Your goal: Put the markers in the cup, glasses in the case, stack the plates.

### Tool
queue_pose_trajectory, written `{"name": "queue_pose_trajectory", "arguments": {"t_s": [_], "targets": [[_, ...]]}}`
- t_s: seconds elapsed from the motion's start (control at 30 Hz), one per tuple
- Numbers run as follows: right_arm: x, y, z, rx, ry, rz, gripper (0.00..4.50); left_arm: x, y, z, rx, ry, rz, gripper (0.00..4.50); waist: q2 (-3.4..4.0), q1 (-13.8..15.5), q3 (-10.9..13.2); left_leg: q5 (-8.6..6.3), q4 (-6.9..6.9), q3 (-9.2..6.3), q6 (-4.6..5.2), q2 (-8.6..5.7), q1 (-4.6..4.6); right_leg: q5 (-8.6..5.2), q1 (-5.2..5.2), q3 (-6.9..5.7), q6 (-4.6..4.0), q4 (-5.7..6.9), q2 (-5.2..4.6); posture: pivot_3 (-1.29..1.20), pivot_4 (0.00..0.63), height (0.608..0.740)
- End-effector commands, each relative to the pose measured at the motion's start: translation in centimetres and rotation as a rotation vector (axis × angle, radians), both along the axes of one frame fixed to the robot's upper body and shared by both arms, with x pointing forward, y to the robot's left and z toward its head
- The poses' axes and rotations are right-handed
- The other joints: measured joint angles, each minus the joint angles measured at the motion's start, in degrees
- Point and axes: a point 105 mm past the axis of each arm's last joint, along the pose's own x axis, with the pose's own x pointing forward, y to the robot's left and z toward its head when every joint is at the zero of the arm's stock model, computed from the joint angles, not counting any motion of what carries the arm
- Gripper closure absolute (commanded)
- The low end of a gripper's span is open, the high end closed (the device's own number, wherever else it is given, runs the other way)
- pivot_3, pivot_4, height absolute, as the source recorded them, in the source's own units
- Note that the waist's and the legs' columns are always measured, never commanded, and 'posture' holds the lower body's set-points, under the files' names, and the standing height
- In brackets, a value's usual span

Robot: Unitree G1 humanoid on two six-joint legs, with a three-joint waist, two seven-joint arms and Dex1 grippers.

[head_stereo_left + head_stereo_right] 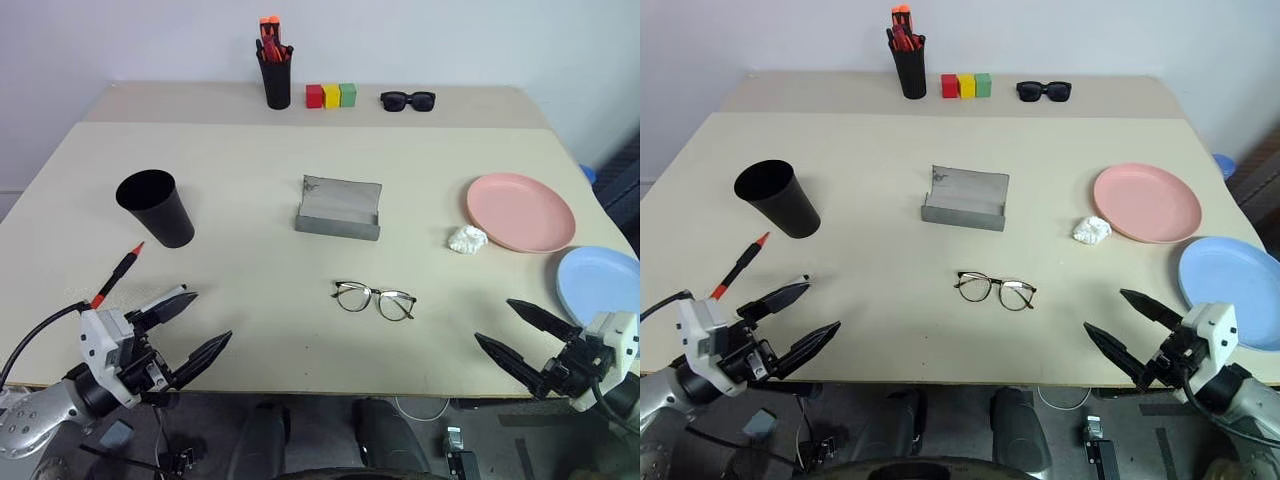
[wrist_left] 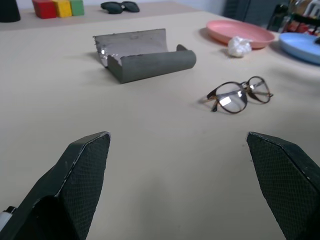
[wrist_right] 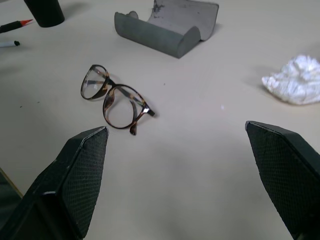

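A pale beige table stands against a plain white wall. The open grey case sits mid-table with the glasses nearer, the cup left, the plates right. Both the left hand and the right hand hover spread, empty.

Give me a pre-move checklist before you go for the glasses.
1. Left gripper open and holding nothing: ok.
2. Right gripper open and holding nothing: ok.
3. Glasses lying free on the table, nothing on them: ok.
4. Case open, with nothing seen inside: ok.
5. Both markers located: ok; the head views show the red-capped marker and part of a white one behind the left gripper; the right wrist view catches both.
6. Plates stacked: not ok; pink plate and blue plate lie side by side.
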Motion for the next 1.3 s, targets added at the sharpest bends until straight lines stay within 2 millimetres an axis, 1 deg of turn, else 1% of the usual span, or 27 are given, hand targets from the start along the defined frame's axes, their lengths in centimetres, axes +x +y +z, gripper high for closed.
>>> {"name": "queue_pose_trajectory", "arguments": {"t_s": [0.03,0.17,0.23,0.3,0.37,0.47,0.5,0.57,0.6,0.7,0.83,0.93,1.0,1.03,1.07,1.13,1.3], "targets": [[0.3,-0.2,0.7,-0.01,-0.021,0.011,0.02,0.1,-0.4,0.8,0.0,-0.021,-0.004,0.0,0.01,0.0,0.0,0.0,0.01,0.0,0.0,0.0,0.0,0.0,-0.02,0.0,0.0,0.05,0.0,0.0,0.15,0.74],[1.0,-1.0,1.3,-0.02,-0.037,0.035,0.02,0.5,-0.3,0.9,-0.005,-0.021,-0.004,0.0,0.0,0.0,0.0,0.0,0.05,0.0,0.0,0.01,0.01,0.0,-0.01,0.0,0.0,0.06,0.01,0.0,0.15,0.74],[1.6,-1.2,1.6,-0.027,-0.062,0.062,0.02,0.7,0.2,0.8,0.005,-0.018,0.018,0.0,-0.02,-0.1,0.0,0.0,0.06,0.01,0.0,0.0,0.0,0.0,0.0,0.01,0.0,0.06,0.0,0.0,0.15,0.74],[2.3,-1.0,2.0,-0.038,-0.105,0.087,0.02,0.9,0.7,0.8,0.011,-0.022,0.045,0.0,-0.01,-0.2,0.0,0.01,0.05,0.0,0.0,0.01,0.01,0.0,0.0,0.0,0.0,0.06,0.02,0.0,0.15,0.74],[2.9,-0.3,2.2,-0.061,-0.17,0.125,0.02,1.4,1.1,1.1,0.016,-0.045,0.084,0.0,-0.01,-0.2,0.0,0.01,0.04,0.0,0.01,0.01,0.02,0.0,-0.01,0.0,0.0,0.1,0.04,0.0,0.15,0.74],[3.7,1.6,2.3,-0.056,-0.228,0.213,0.02,2.5,1.8,1.3,0.032,-0.058,0.183,0.0,-0.01,-0.2,0.0,0.01,0.02,-0.02,0.01,0.07,0.06,0.01,0.0,-0.01,0.01,0.16,0.11,0.0,0.15,0.74],[3.8,3.2,2.1,-0.047,-0.236,0.305,0.02,3.0,1.8,1.7,0.026,-0.054,0.215,0.0,-0.01,-0.2,0.0,0.02,0.04,-0.03,0.01,0.08,0.06,0.01,0.0,-0.01,0.02,0.19,0.14,0.0,0.15,0.74],[3.6,6.1,1.5,-0.045,-0.249,0.523,0.02,4.1,2.0,1.7,0.073,-0.013,0.261,0.0,-0.01,-0.2,0.0,0.02,0.05,-0.06,0.01,0.11,0.11,0.03,0.04,-0.02,0.04,0.23,0.18,0.0,0.15,0.74],[3.5,7.0,1.3,-0.048,-0.257,0.588,0.02,4.4,2.0,1.7,0.09,0.001,0.272,0.0,-0.01,-0.3,0.0,0.02,0.08,-0.07,0.01,0.12,0.12,0.04,0.04,-0.02,0.06,0.28,0.2,0.0,0.15,0.74],[3.1,9.1,2.0,0.006,-0.267,0.726,0.02,4.6,2.5,1.2,0.129,0.069,0.297,0.0,0.03,-0.2,0.0,0.03,0.04,-0.1,0.01,0.16,0.14,0.06,0.02,-0.02,0.11,0.3,0.25,0.0,0.15,0.74],[2.8,10.9,2.2,0.041,-0.247,0.857,0.02,4.5,3.2,0.6,0.17,0.16,0.289,0.0,0.01,-0.3,0.1,0.02,-0.02,-0.13,0.01,0.16,0.11,0.09,-0.02,-0.06,0.18,0.29,0.25,0.0,0.15,0.74],[3.6,11.4,2.6,0.058,-0.247,0.892,0.02,4.4,3.4,0.1,0.207,0.204,0.265,0.0,0.04,-0.3,0.1,0.03,0.02,-0.14,0.0,0.19,0.14,0.08,-0.02,-0.08,0.08,0.33,0.28,0.0,0.15,0.74],[4.1,11.5,2.7,0.076,-0.232,0.907,0.02,4.4,3.9,0.0,0.221,0.217,0.287,0.0,0.04,-0.3,0.1,0.05,0.05,-0.14,-0.03,0.19,0.15,0.09,-0.01,-0.08,0.05,0.36,0.29,0.0,0.15,0.74],[4.4,11.5,2.8,0.081,-0.228,0.914,0.02,4.7,4.5,0.7,0.226,0.17,0.323,0.0,0.03,-0.3,0.1,0.05,0.05,-0.14,-0.03,0.19,0.16,0.09,0.0,-0.08,0.05,0.36,0.28,0.0,0.15,0.74],[4.8,11.5,2.8,0.081,-0.228,0.917,0.02,5.1,5.5,0.9,0.271,0.151,0.386,0.0,0.03,-0.3,0.1,0.05,0.04,-0.14,-0.03,0.19,0.16,0.09,0.0,-0.08,0.05,0.35,0.28,0.0,0.15,0.74],[5.7,11.4,3.1,0.085,-0.235,0.912,0.02,5.6,6.5,1.4,0.338,0.145,0.433,0.0,0.01,-0.2,0.1,0.05,0.02,-0.15,-0.03,0.2,0.16,0.09,-0.02,-0.1,0.05,0.35,0.29,0.0,0.15,0.74],[6.5,11.8,3.2,0.078,-0.241,0.927,0.02,6.5,6.9,2.0,0.418,0.206,0.382,0.0,0.04,-0.2,0.1,0.05,0.01,-0.17,-0.03,0.22,0.14,0.09,-0.05,-0.12,0.06,0.39,0.32,0.0,0.15,0.74]]}}
